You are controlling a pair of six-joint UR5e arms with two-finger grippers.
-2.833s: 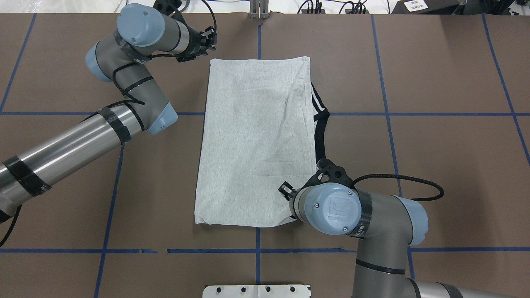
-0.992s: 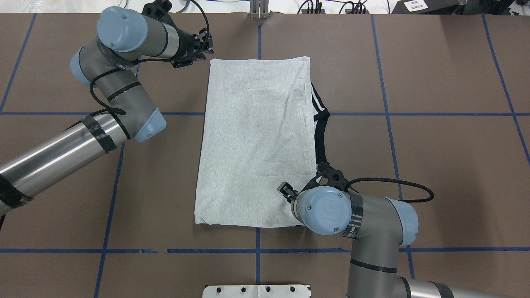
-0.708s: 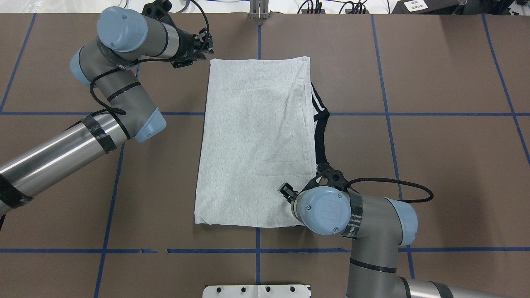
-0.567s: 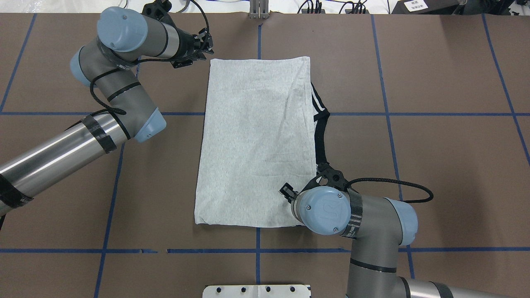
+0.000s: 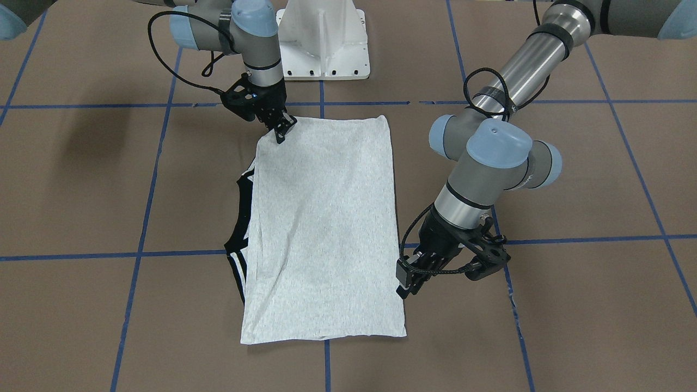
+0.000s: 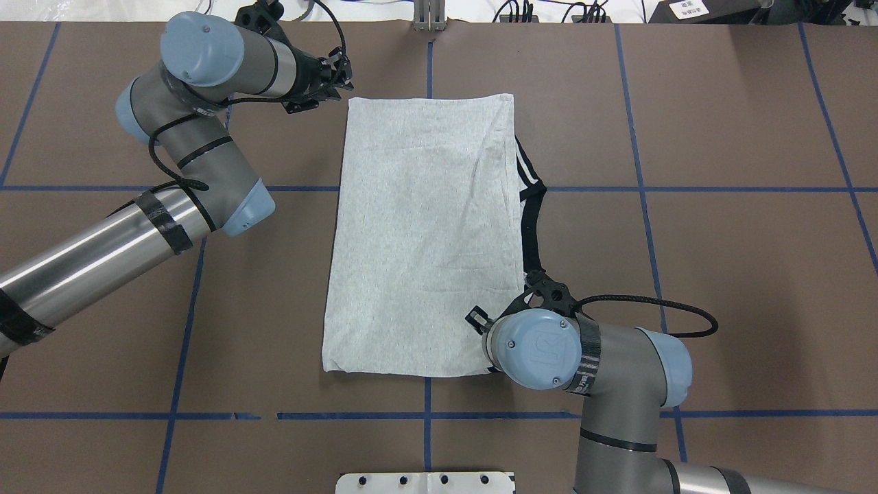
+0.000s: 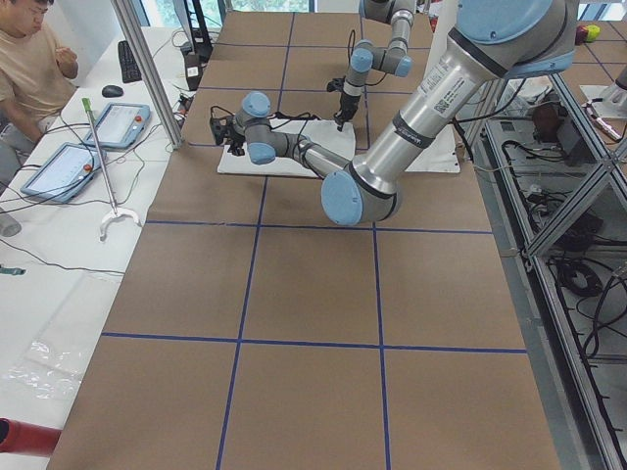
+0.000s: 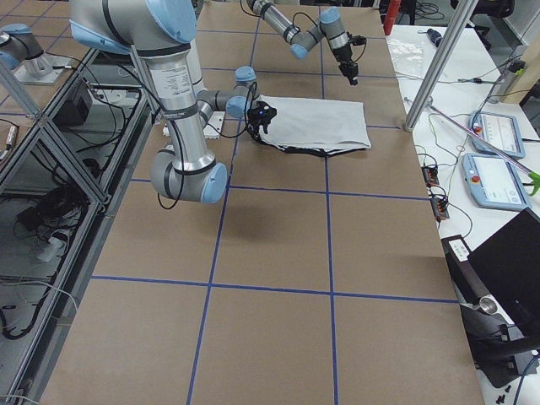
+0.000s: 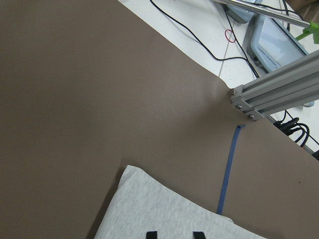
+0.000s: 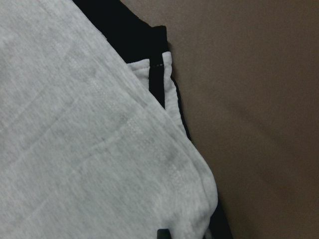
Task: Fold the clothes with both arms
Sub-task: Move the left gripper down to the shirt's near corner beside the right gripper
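The grey T-shirt (image 6: 425,233) lies folded into a long rectangle, plain back up, also in the front view (image 5: 321,228). Its black collar (image 6: 531,226) and striped shoulders peek out along one long edge. My left gripper (image 5: 404,283) is open just beside the shirt's far corner; the left wrist view shows its two fingertips (image 9: 152,234) apart over the grey cloth (image 9: 164,214). My right gripper (image 5: 283,130) looks open, low at the shirt's near corner by the collar side. The right wrist view shows one fingertip (image 10: 162,233) at the cloth corner (image 10: 75,149).
The brown table (image 6: 720,274) carries blue tape lines. The white pedestal (image 5: 322,38) stands at the robot's edge. A metal post (image 7: 147,69) and operator tablets (image 7: 118,122) sit at the far side, with a person (image 7: 34,69) beside them.
Over 2.8 s the left arm's elbow drew back to the left and the right wrist shifted slightly to the left. In the last second both arms barely move. The shirt lies unchanged.
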